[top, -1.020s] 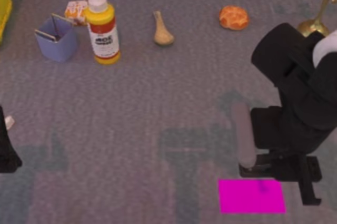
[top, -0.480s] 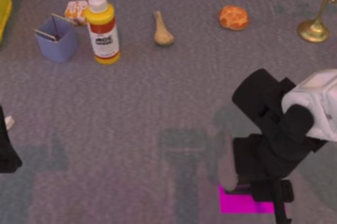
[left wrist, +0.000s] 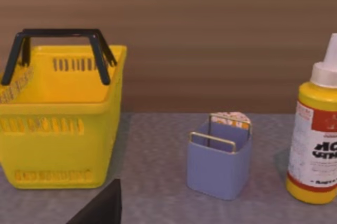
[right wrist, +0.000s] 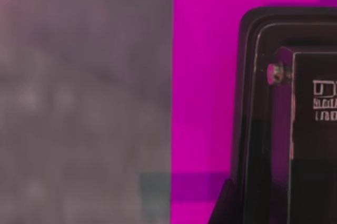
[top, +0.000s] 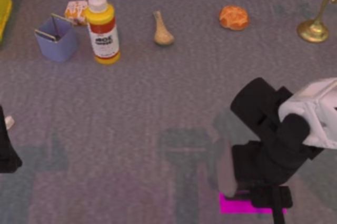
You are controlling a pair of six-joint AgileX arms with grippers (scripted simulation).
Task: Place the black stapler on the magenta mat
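Observation:
My right gripper [top: 266, 196] hangs over the magenta mat [top: 231, 203] near the table's front edge on the right, shut on the black stapler [top: 275, 207]. The arm's black body hides most of the mat. In the right wrist view the stapler [right wrist: 295, 129] fills the side of the picture, with a small rivet and white lettering on it. It lies over the mat [right wrist: 205, 76], inside the mat's edge. Whether it touches the mat does not show. My left gripper [top: 5, 150] is parked at the table's left edge.
Along the back stand a lilac box [top: 55, 39], a small red-and-white pack [top: 76, 10], a yellow bottle [top: 102, 26], a beige drumstick-shaped piece [top: 162, 30], an orange bun [top: 234, 17] and a gold stand [top: 314, 23]. A yellow basket [left wrist: 58, 113] sits at the back left.
My right arm has carried the stapler left and toward the front edge, from beside the mat to over it. Over the last half second it has barely shifted. The left arm has not moved.

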